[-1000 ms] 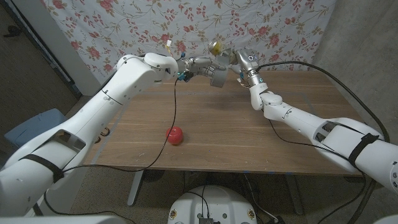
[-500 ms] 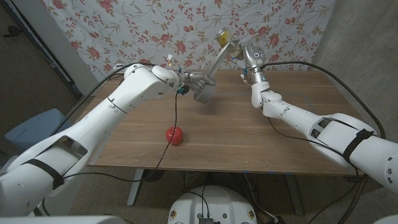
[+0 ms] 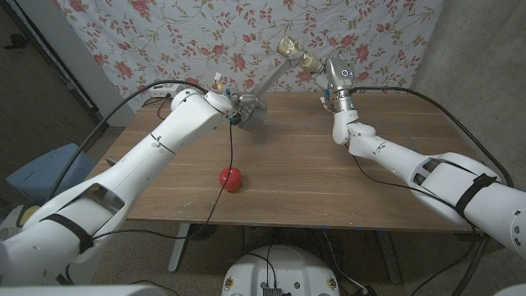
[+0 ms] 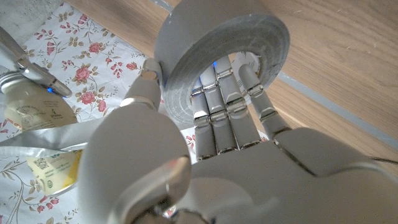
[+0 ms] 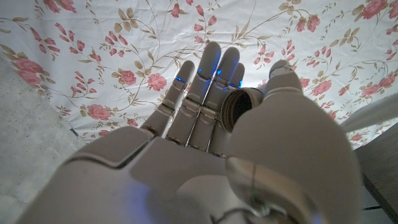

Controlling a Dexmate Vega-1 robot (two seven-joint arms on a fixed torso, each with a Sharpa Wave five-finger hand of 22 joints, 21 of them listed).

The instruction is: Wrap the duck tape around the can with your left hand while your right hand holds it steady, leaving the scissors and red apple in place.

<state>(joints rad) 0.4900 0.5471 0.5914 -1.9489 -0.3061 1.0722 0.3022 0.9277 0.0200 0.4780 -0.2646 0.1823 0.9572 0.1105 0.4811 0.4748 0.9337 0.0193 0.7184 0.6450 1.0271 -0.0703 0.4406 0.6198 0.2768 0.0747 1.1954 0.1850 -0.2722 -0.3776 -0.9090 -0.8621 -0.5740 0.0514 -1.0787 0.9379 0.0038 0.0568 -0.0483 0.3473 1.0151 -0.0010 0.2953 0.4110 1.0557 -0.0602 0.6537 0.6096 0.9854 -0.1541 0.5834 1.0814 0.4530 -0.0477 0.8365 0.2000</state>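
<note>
Makeshift lab or test room, not home. Flowered sheet (image 3: pixel 246 37) hung as backdrop beyond both hands; bare grey wall (image 3: pixel 485 49) outboard of right hand; plain wooden table (image 3: pixel 329 177) below hands; loose black cables (image 3: pixel 411 92) trailing over it.

Taut tape strip (image 3: pixel 269 80) barring the air between both raised hands; apple (image 3: pixel 232 178) alone on open tabletop (image 3: pixel 329 181).

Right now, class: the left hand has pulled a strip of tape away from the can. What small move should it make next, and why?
Probably carry the tape roll around the can, keeping the strip taut. The left hand grips the roll, the strip runs straight up to the can, and the right hand holds the can raised.
</note>
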